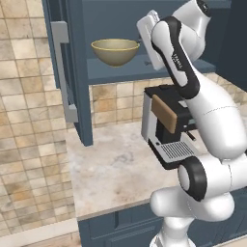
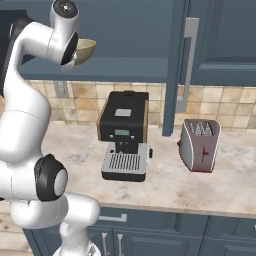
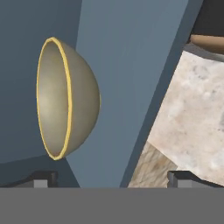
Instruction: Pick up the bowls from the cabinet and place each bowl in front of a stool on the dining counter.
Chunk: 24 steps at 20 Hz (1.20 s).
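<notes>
One olive bowl (image 1: 115, 51) sits upright on the open cabinet's (image 1: 72, 72) shelf, above the coffee machine (image 2: 123, 135) on the counter (image 2: 200, 185). The gripper (image 3: 111, 177) faces it with jaws spread wide, holding nothing, not touching it.

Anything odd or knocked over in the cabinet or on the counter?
Nothing stands out. The olive bowl sits upright on the cabinet shelf; the coffee machine and toaster stand upright on the counter. No spills.
</notes>
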Motion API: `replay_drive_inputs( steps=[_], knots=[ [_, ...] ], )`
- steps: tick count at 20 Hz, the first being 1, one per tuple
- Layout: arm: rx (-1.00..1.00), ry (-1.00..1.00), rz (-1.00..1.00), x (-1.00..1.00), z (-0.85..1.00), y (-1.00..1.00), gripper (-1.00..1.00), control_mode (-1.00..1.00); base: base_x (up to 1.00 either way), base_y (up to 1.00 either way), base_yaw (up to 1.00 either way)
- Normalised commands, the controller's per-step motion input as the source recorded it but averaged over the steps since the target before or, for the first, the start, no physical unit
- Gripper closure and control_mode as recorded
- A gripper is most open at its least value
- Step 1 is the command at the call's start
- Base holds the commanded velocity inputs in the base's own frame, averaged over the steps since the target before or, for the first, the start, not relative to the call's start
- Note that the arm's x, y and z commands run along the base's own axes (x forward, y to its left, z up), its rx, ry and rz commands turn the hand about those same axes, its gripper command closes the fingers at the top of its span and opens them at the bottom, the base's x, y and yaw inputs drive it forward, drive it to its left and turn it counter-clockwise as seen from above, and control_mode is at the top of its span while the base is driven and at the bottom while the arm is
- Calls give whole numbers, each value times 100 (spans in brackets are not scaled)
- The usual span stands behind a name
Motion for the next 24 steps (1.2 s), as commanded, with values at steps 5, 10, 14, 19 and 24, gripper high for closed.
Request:
replay_drive_inputs(
  steps=[5,10,14,19,24],
  knots=[
    [0,0,0,29,-8,9,-100,-100,0,0,0],
    [0,0,0,22,-15,8,-100,-100,0,0,0],
    [0,0,0,23,-13,8,-100,-100,0,0,0],
    [0,0,0,24,-7,7,-100,-100,0,0,0],
    [0,1,0,32,0,4,-100,-100,0,0,0]
  ],
)
